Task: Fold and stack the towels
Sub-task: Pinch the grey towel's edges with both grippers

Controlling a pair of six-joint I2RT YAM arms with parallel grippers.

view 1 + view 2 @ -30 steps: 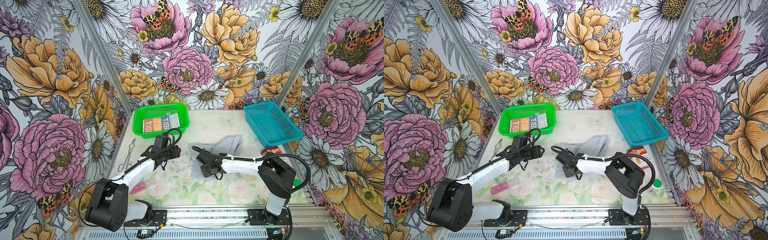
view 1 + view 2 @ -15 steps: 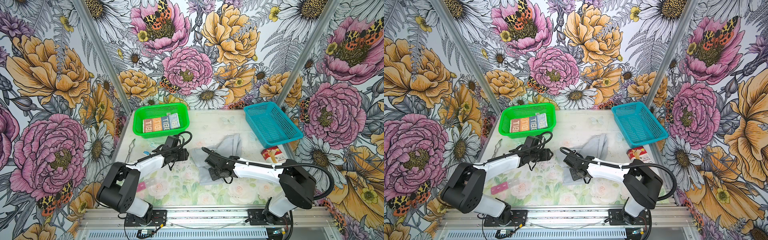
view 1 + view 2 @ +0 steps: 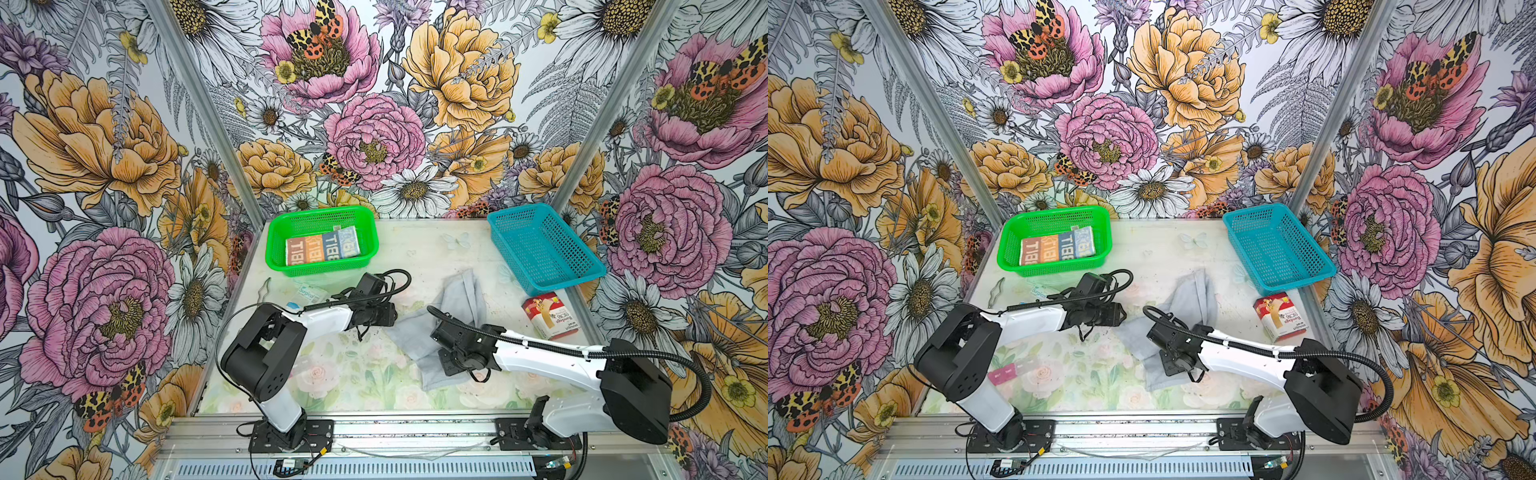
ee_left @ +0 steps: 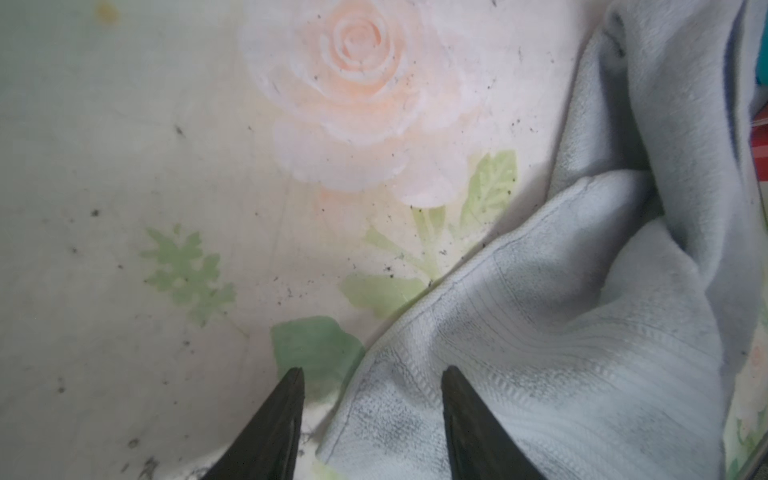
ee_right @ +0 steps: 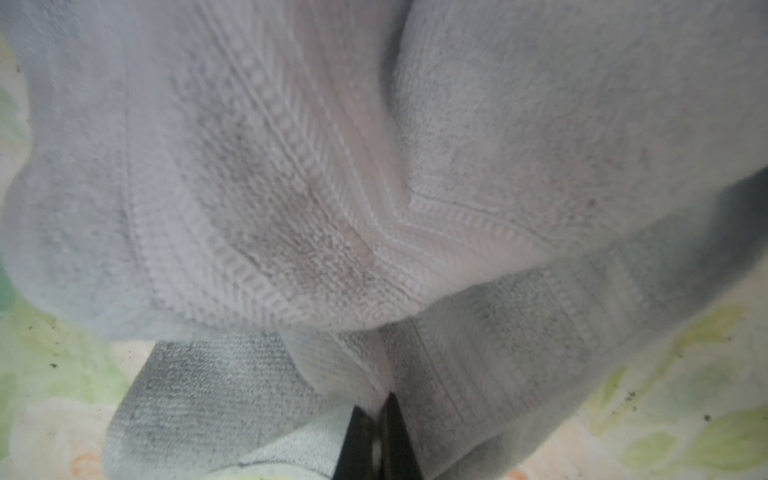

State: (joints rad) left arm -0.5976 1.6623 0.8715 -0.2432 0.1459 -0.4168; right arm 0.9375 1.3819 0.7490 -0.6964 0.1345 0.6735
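Note:
The light grey towel (image 3: 465,295) lies crumpled in the middle of the table in both top views. My right gripper (image 5: 380,399) is shut, pinching a fold of it near its front part; in a top view it sits under the wrist (image 3: 451,363). My left gripper (image 4: 372,370) is open and low at the grey towel's (image 4: 582,332) left corner. That corner lies between its fingers (image 4: 457,399). The lettered towel (image 3: 322,250) lies folded in the green basket (image 3: 274,253).
An empty teal basket (image 3: 582,274) stands at the back right, with a red-white carton (image 3: 548,316) in front of it. A white-blue sachet (image 3: 309,293) and a bent metal piece (image 3: 264,291) lie at the left. A pink strip (image 3: 1005,373) lies near the left arm's base.
My right gripper has shut on the grey towel and pulled it right and toward the front. My left gripper has moved right to the towel's corner, its jaws narrowing slightly.

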